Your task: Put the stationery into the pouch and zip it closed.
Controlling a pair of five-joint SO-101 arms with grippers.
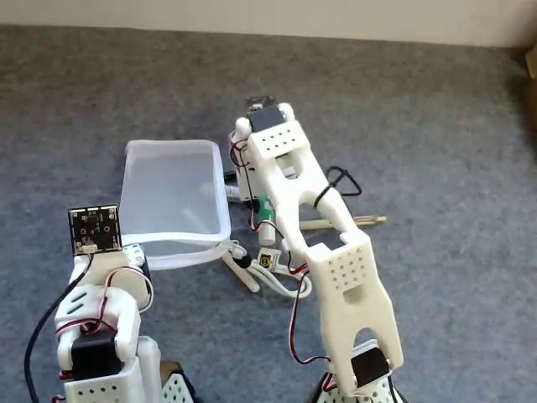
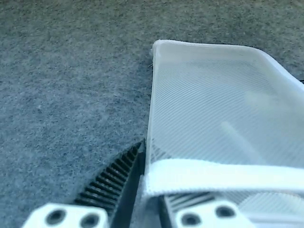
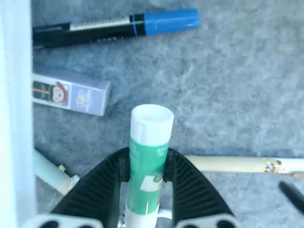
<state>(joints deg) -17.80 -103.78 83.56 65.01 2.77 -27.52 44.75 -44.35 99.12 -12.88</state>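
1. While my right gripper (image 3: 147, 168) is closed tight round the glue stick (image 3: 148, 152), the white cap stands well clear of the fingers. I judge the stick could tilt or slide on the way to the pouch.
2. My left gripper (image 2: 151, 190) is pinched shut on the white mouth band of the pouch (image 2: 213, 104). If that pinch flattens the opening, the stick may butt the rim and drop out.
3. Just beyond the stick, a box (image 3: 71, 92), a pencil (image 3: 228, 165) and, farther off, a marker (image 3: 118, 26) lie loose on the carpet (image 3: 228, 95). A low swing could knock them away from the pouch.
4. The right wrist view gives me those loose pieces close up, with my grip on the stick.
5. The left wrist view gives me the mesh and faint shapes behind it. Whether they lie inside or under the pouch, I cannot tell.
6. The high view gives the layout: pouch left of centre, stick at centre just off its lower right corner.
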